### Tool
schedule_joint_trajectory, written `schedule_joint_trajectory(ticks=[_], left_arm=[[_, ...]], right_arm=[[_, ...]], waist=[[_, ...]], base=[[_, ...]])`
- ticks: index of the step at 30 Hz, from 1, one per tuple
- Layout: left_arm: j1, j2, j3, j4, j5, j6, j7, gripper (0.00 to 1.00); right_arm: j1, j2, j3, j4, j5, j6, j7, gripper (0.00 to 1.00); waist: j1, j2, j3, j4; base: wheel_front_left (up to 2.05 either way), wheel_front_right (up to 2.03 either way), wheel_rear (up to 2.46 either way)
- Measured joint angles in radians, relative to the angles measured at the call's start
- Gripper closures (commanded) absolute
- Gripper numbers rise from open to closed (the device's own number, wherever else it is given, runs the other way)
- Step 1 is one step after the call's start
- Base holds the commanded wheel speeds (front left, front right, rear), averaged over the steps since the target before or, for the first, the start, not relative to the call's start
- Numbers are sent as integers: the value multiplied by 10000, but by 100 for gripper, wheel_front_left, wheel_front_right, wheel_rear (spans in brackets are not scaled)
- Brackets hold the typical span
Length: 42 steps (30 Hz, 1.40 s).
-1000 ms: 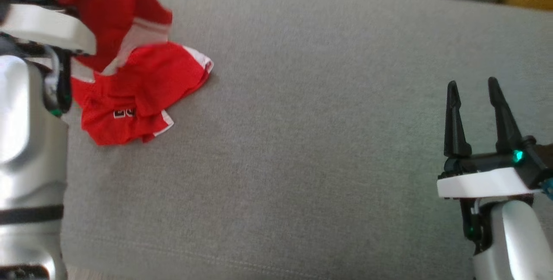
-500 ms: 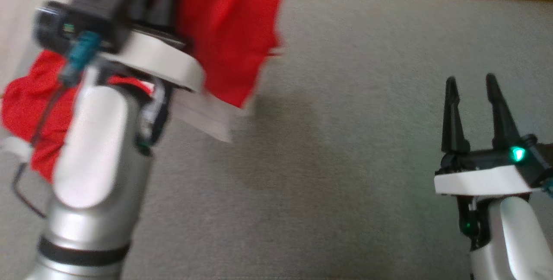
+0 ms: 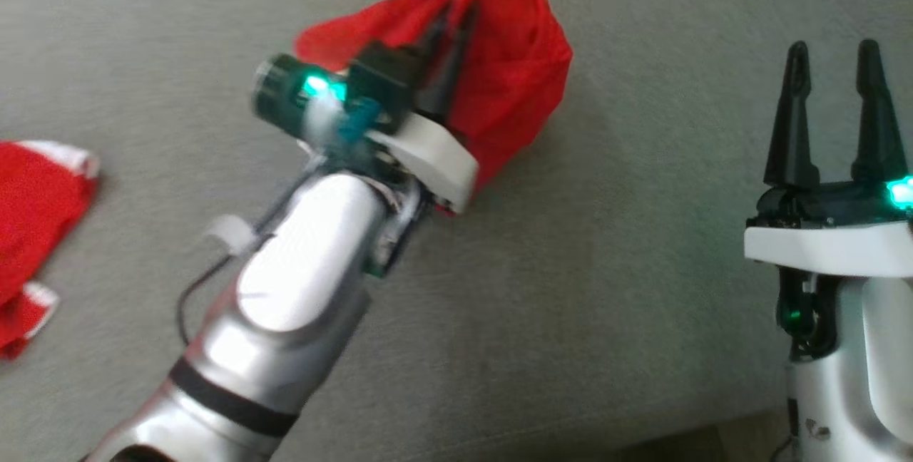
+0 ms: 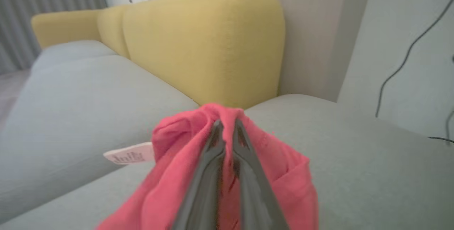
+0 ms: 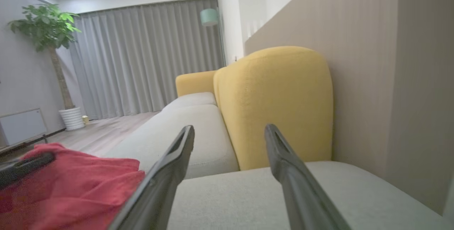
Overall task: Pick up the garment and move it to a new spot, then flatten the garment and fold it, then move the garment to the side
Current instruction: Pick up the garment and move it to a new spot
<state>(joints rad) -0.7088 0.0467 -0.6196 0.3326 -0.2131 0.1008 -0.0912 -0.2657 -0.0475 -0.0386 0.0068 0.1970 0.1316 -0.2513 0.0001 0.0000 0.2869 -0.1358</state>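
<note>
My left gripper [image 3: 456,9] is shut on a bunched red garment [image 3: 521,84], which hangs from its fingertips over the grey sofa seat [image 3: 606,248] at the upper middle of the head view. In the left wrist view the two fingers pinch a fold of the garment [image 4: 170,173] at the left gripper [image 4: 227,125], and a pale label [image 4: 129,155] sticks out to the left. My right gripper [image 3: 831,48] stands open at the right with nothing between its fingers. In the right wrist view the garment [image 5: 71,184] shows at the lower left of the right gripper [image 5: 228,130].
Another piece of red cloth with white trim [image 3: 28,191] lies at the left edge of the seat. Yellow back cushions [image 4: 205,42] rise behind the seat. The sofa's front edge [image 3: 713,433] runs at the lower right. A dark cable [image 4: 400,66] hangs on the wall.
The camera has shifted. My left gripper has carried the red garment away from the pile at the left and out over the middle of the seat. The right gripper stays open.
</note>
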Motion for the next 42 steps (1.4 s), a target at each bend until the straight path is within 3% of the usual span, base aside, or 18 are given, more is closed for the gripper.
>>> schedule_joint_trajectory(ticks=[1, 2, 3, 4, 8, 12, 16, 20, 24, 28, 32, 38, 42], left_arm=[[-108, -4, -353, 134, -272, 113, -92, 100], [-228, -12, -746, 297, -460, 207, -161, 77], [-331, -13, -1110, 431, -616, 293, -242, 20], [-426, -23, -1444, 573, -803, 353, -309, 0], [-673, -38, -2159, 1091, -1425, 761, -721, 0], [-943, -40, -2052, 1526, -1858, 1269, -1264, 0], [-992, 58, -1287, 1618, -2000, 1565, -1582, 0], [-505, 723, -301, 802, -2000, 1708, -1588, 0], [1513, 1655, 387, -282, -1718, 1308, -1655, 0], [3375, 1850, 740, -1076, -1519, 1129, -1655, 0], [4472, 1774, 1147, -1680, -1306, 1087, -1655, 0], [5981, 1114, 2050, -2297, -922, 980, -1655, 0], [6087, 738, 2504, -2341, -587, 642, -1655, 0]], right_arm=[[-30, 0, 6, -2, 69, -2, -4, 0], [-62, 0, -2, -2, 134, -2, -12, 0], [-94, 0, -6, -4, 163, -2, -12, 0], [-105, 0, -8, -8, 198, 0, -12, 0], [-100, 0, -36, 2, 230, 0, -12, 0], [-86, 0, -40, 13, 167, 0, -12, 0], [-58, 0, -19, 81, -169, -2, -13, 0], [221, 0, -13, 253, -558, -2, -13, 0], [846, 2, -128, 587, -842, -2, -13, 0], [1207, 4, -121, 815, -840, -2, -13, 0], [1483, 4, -86, 970, -840, -2, -13, 0], [1912, 6, 44, 1139, -807, -2, -13, 0], [1952, 6, 96, 1168, -826, -2, -13, 0]], waist=[[0, 0, 117, -160], [0, 0, 236, -313], [0, 0, 345, -448], [1, 0, 448, -573], [1, 0, 712, -836], [0, 0, 638, -590], [-1, 0, 351, -33], [-1, 0, -12, 675], [-1, 0, -565, 1596], [-1, 0, -1146, 2102], [-1, 0, -1572, 2348], [-2, 1, -2185, 2517], [-2, 1, -2231, 2523]], base=[[0, 0, 0], [0, 0, 0], [0, 0, 0], [0, 0, 0], [0, 0, 0], [0, 0, 0], [0, 0, 0], [0, 0, 0], [0, 0, 0], [0, 0, 0], [0, 0, 0], [0, 0, 0], [0, 0, 0]])
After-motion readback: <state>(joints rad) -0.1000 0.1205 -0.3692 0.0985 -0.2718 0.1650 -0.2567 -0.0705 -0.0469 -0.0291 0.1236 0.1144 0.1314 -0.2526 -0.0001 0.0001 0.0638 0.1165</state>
